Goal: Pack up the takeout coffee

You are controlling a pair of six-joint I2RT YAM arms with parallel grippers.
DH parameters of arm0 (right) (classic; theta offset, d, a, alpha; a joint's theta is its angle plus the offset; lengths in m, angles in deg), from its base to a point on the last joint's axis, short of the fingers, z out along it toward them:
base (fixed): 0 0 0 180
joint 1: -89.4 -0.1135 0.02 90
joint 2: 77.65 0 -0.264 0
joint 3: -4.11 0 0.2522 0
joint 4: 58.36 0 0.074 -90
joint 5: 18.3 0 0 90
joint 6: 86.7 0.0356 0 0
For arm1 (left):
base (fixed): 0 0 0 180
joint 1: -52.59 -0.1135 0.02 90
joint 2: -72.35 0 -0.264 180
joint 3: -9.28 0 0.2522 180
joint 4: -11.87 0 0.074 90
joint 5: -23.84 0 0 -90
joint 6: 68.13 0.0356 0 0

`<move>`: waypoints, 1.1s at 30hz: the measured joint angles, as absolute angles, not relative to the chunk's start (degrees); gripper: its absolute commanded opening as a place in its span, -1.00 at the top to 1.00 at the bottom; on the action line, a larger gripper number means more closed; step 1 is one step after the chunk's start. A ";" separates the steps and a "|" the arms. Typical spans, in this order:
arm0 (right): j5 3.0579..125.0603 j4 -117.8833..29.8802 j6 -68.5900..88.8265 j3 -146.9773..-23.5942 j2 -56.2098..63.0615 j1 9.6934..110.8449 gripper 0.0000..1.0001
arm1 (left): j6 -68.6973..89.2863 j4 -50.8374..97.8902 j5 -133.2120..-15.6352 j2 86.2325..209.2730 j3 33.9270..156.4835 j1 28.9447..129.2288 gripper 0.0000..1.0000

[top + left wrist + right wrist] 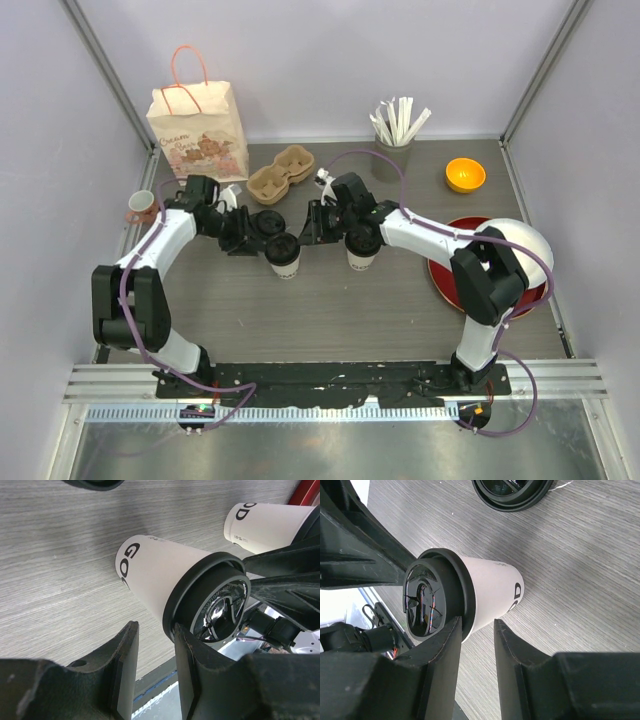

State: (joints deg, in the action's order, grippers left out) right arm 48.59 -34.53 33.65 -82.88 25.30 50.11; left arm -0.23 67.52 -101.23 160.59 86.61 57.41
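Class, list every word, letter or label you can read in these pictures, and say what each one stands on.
"GO" on the left cup, the rest curving out of sight.
"OD" on the right cup, the start hidden.
Pink print on the paper bag: too blurred to read.
Raised lettering on the cup lids and small print on the cups: too small to read.

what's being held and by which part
Cannot tell: left gripper and right gripper sit at the black lid of the takeout coffee, no clear clamp.
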 measured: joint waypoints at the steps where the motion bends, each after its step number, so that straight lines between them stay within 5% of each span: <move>1: 48.56 -34.77 33.65 -82.84 25.39 50.11 0.28 | -0.32 67.32 -101.32 160.59 86.15 57.41 0.23; 13: 47.89 -37.88 33.70 -81.72 25.59 50.50 0.56 | -3.34 65.70 -104.82 161.49 83.83 56.93 0.26; 23: 48.26 -38.14 32.80 -81.66 25.59 50.33 0.59 | -3.25 66.64 -104.77 161.97 84.64 56.95 0.20; 28: 49.02 -38.12 32.14 -81.92 25.59 49.98 0.88 | -3.23 67.04 -104.75 162.12 85.40 56.95 0.21; 33: 50.84 -38.05 31.27 -82.23 25.59 49.37 0.89 | -3.18 67.06 -104.73 162.12 85.62 56.93 0.21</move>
